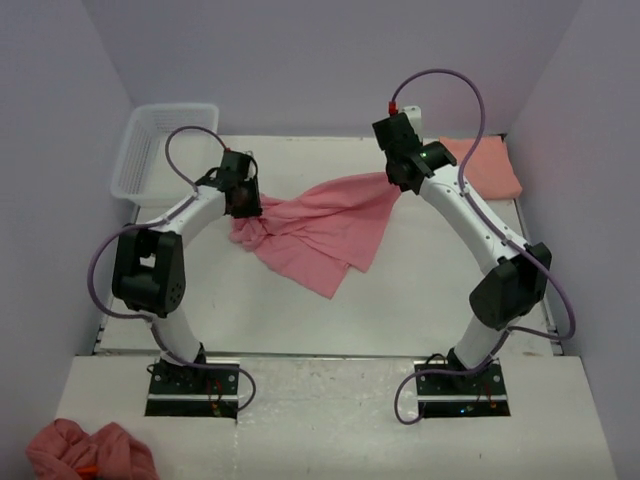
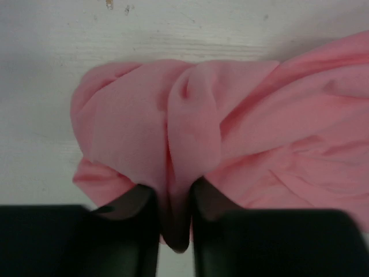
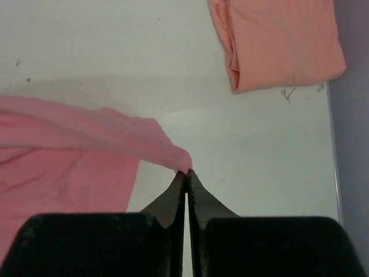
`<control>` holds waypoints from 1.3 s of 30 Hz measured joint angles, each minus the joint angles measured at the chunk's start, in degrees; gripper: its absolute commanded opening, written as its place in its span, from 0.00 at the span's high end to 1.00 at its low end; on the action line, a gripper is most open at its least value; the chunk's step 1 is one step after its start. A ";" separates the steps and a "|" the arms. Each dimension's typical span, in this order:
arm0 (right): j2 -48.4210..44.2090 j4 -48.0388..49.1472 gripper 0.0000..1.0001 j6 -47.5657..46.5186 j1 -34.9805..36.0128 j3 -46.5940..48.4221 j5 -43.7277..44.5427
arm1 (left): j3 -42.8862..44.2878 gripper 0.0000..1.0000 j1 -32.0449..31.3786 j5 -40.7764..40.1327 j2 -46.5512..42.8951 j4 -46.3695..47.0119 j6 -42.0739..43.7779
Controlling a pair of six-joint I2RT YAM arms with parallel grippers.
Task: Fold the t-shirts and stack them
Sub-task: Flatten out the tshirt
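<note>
We start with the white table (image 1: 420, 290), which fills most of the top view. Across its middle stretches the rose-pink t-shirt (image 1: 320, 230), unfolded and rumpled. It is strung between the two arms, with its loose lower part draped toward the near side. A white basket (image 1: 150, 160) stands at the far left corner, just beside the table's edge. The salmon-orange t-shirt (image 1: 490, 165) lies folded flat at the far right corner, well apart from the pink one. On the near ledge, left of the left arm's base, sits a crumpled pink cloth (image 1: 90, 452) (we cannot tell what garment it is).

The right gripper (image 3: 186, 173) has its fingers pressed together, pinching the very tip of a corner of the rose-pink t-shirt. That corner is pulled out to a point toward the far right. The left gripper (image 2: 174, 199) is at the bunched left end of the shirt. Its fingers stand slightly apart with a fold of cloth filling the gap and touching both.
</note>
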 measured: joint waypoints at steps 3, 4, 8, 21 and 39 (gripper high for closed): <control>2.56 0.17 1.00 -0.50 -0.07 2.05 -1.27 | -0.22 0.26 -0.11 -2.43 3.19 2.19 0.50; 2.86 0.33 1.00 -0.74 -0.07 2.69 -1.44 | -0.57 0.12 -0.24 -3.04 3.02 3.23 0.66; 2.99 1.20 1.00 -1.44 -0.61 5.29 -2.82 | -1.86 0.00 -1.97 -7.30 -3.04 7.37 2.56; 13.05 2.34 1.00 -2.84 -3.06 12.92 -5.35 | -5.77 0.04 -17.86 -6.27 -23.10 8.55 3.06; 6.86 2.10 0.06 -2.03 -8.50 8.98 -10.75 | -18.25 0.13 -35.63 -4.72 -4.79 13.68 -1.70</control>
